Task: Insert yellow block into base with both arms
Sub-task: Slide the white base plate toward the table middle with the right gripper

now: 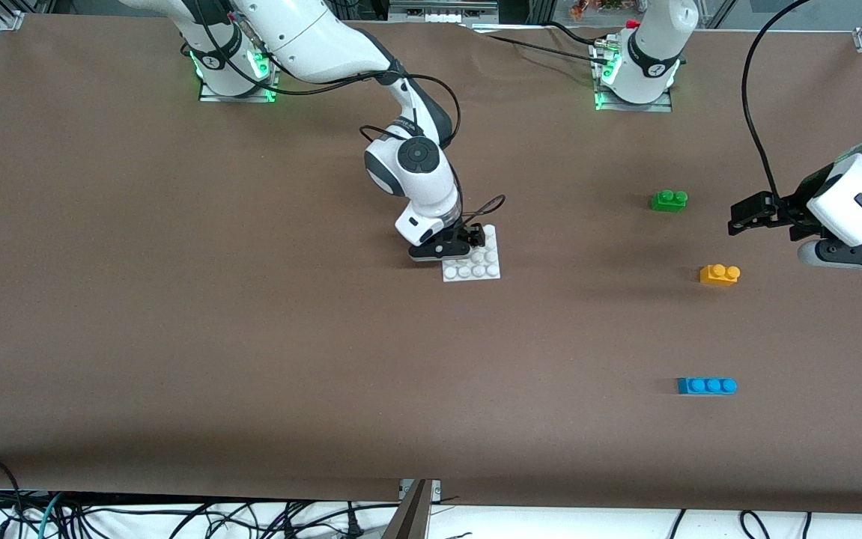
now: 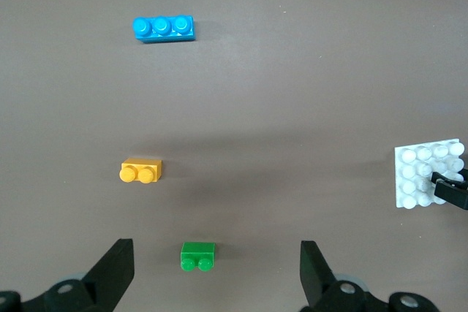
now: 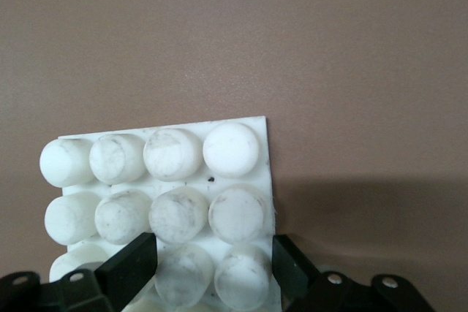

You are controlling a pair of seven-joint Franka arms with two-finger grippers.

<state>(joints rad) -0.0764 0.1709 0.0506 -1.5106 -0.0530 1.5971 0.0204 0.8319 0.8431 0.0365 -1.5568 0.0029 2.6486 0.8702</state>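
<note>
The yellow block [image 1: 720, 275] lies on the table toward the left arm's end, and it also shows in the left wrist view [image 2: 141, 172]. The white studded base [image 1: 480, 266] lies near the table's middle. My right gripper [image 1: 473, 238] is down on the base's edge that is farther from the front camera. In the right wrist view its fingers [image 3: 129, 268] close round a row of two studs of the base [image 3: 168, 155]. My left gripper [image 1: 739, 217] hangs wide open and empty over the table beside the yellow block. Its fingers [image 2: 115, 268] frame the green brick.
A green two-stud brick [image 1: 669, 200] lies farther from the front camera than the yellow block, also in the left wrist view [image 2: 198, 256]. A blue three-stud brick [image 1: 707, 385] lies nearer to that camera [image 2: 164, 28]. The base shows in the left wrist view too [image 2: 418, 174].
</note>
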